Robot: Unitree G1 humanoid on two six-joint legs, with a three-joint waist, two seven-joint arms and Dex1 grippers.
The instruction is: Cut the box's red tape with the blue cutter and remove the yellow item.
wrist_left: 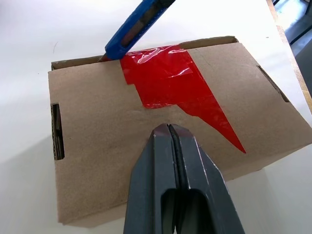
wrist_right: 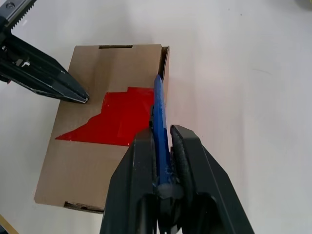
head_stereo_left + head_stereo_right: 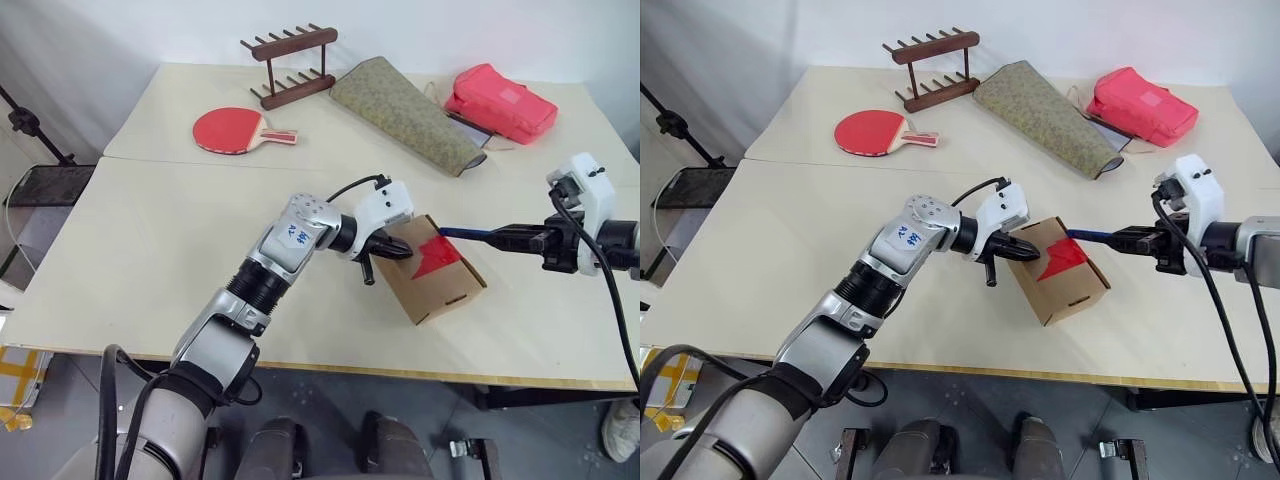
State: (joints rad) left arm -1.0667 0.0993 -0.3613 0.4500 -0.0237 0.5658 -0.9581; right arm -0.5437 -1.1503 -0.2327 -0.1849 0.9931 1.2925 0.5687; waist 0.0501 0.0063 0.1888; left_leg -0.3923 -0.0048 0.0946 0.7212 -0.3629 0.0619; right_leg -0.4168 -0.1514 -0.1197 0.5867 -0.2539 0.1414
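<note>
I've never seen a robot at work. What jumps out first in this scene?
The brown box near the table's front edge draws the eye, with its jagged red tape on top. The right gripper holds a blue cutter whose tip meets the tape at the box's edge, while the shut left gripper presses down on the box top. Farther back lie a red paddle and a pink-red bag.

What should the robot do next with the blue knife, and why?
Probably draw the blue cutter along the box edge, through the red tape. Its tip already sits at the tape's end by the seam, gripped in the right fingers, and the tape looks uncut. The shut left fingers press on the box top, likely steadying it.
</note>
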